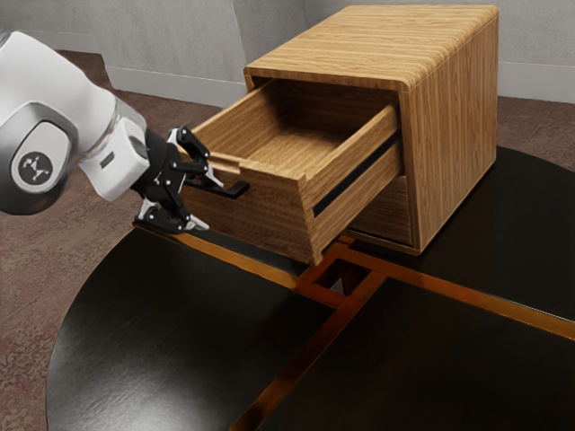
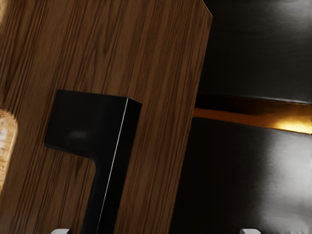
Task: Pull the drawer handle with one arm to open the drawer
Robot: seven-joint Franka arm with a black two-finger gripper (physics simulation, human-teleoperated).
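Your white seven-joint arm [image 1: 63, 135] enters from the exterior view's left, forearm sloping down toward the cabinet, hand levelled at the drawer front. The black two-finger gripper [image 1: 198, 187] has its fingers spread wide, one above and one below the black bar handle [image 1: 232, 189]. The bar lies between them, and I see no clamping on it. In the wrist view the handle [image 2: 105, 146] runs close to one pale fingertip and well apart from the other [image 2: 249, 231].

The light wooden upper drawer [image 1: 269, 215] stands well out of the tall light wooden cabinet [image 1: 449, 135], its inside bare. The cabinet sits on a round black table [image 1: 180, 341] crossed by orange-brown inlay strips [image 1: 296, 359]. Nothing stands between the hand and the drawer.

A lower drawer front [image 1: 386, 215] is largely hidden behind the open drawer. You cannot tell whether either finger actually touches the handle. The arm's base is cut off at the edge of the exterior view.
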